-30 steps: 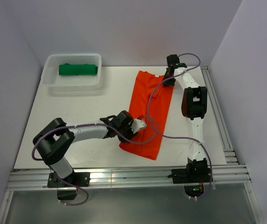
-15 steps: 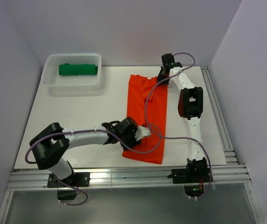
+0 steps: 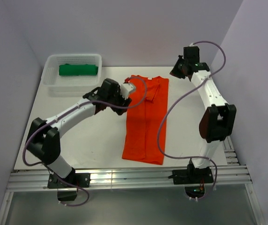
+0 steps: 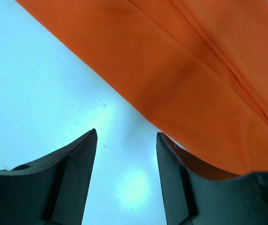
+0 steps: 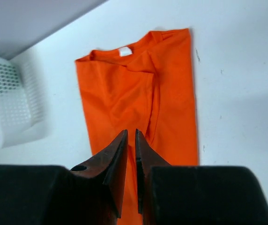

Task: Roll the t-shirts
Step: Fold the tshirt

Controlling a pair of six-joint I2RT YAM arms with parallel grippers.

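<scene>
Orange-red t-shirt point(image 3: 145, 122): we see it folded into a long strip mid-table point(image 3: 78, 136), with the collar at the far end and the hem close to the near edge.
Left gripper point(image 4: 127, 140): we find its fingers spread, with bare table between them and nothing held.
Shirt against left gripper: the cloth's left edge runs just beyond the tips. The right finger point(image 4: 171, 183) overlaps that edge in the wrist view, but we cannot tell whether it touches. From above, the gripper sits at the shirt's far left corner, by the collar.
Right gripper point(image 5: 130, 137): we see its fingers pressed almost together, a sliver of gap between them, gripping nothing.
Shirt against right gripper: it hangs above the table, far right of the shirt and apart from it.
Green t-shirt point(image 3: 78, 70): we see a compact bundle inside the white mesh basket point(image 3: 49, 63) at the far left, well apart from both grippers.
</scene>
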